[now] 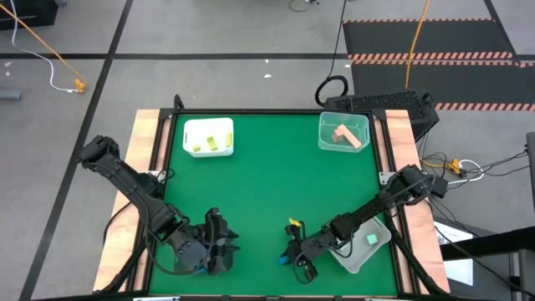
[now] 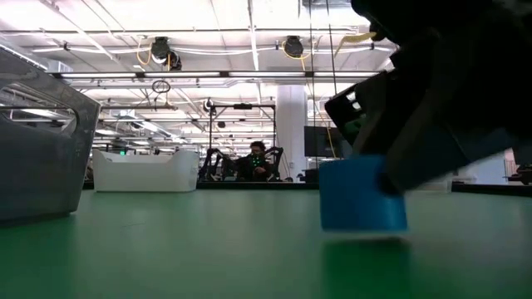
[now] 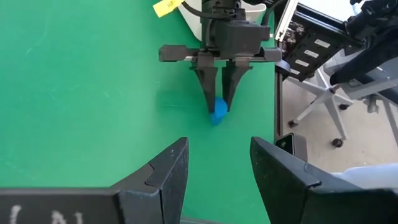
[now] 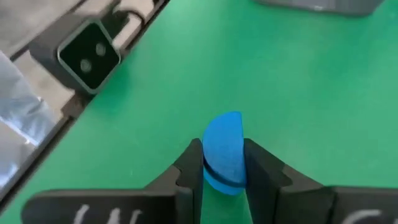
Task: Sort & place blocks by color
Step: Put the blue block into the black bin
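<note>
Low over the green table (image 1: 267,192), the right arm stretches inward, its right gripper (image 1: 299,257) pinching a blue cylinder (image 4: 222,152) that hovers just above the felt between its fingers. Just beside it, the left gripper (image 1: 224,244) waits, part-open and empty.

Place: I'm working in a big open robotics lab.
Evidence: grey floor (image 1: 209,33) with hazard-striped mats (image 1: 426,38), ceiling pipes (image 2: 216,51), loose cables (image 1: 38,46), a seated person (image 2: 256,159) beyond my table (image 1: 276,192).

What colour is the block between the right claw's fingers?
Blue. The block shows best in the right wrist view.
</note>
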Controlling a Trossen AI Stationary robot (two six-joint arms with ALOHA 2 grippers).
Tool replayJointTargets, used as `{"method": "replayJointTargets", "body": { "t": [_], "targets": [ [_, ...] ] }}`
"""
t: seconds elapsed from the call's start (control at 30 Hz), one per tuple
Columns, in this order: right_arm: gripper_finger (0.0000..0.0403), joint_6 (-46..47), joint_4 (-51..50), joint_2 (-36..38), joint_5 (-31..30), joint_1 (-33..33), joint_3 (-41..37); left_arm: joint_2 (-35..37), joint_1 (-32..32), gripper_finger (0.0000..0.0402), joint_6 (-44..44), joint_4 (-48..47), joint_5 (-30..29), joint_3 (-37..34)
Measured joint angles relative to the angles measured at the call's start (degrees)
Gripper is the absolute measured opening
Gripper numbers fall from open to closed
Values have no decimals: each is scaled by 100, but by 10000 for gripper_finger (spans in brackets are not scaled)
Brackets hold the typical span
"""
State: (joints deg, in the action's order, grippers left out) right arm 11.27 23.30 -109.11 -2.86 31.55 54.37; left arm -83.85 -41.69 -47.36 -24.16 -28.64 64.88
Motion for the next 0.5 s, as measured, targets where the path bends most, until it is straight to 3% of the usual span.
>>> {"method": "replayJointTargets", "body": {
  "t": [0.17,0.37,0.5],
  "targets": [
    [65,6,47,414,-108,-140,0,0,81,173,-415,69,-29,0],
    [67,-286,31,1211,-1011,-393,0,0,395,173,-2307,100,-296,0],
    [67,-515,26,1672,-1522,-545,0,0,609,173,-2558,325,-295,0]
  ]
}}
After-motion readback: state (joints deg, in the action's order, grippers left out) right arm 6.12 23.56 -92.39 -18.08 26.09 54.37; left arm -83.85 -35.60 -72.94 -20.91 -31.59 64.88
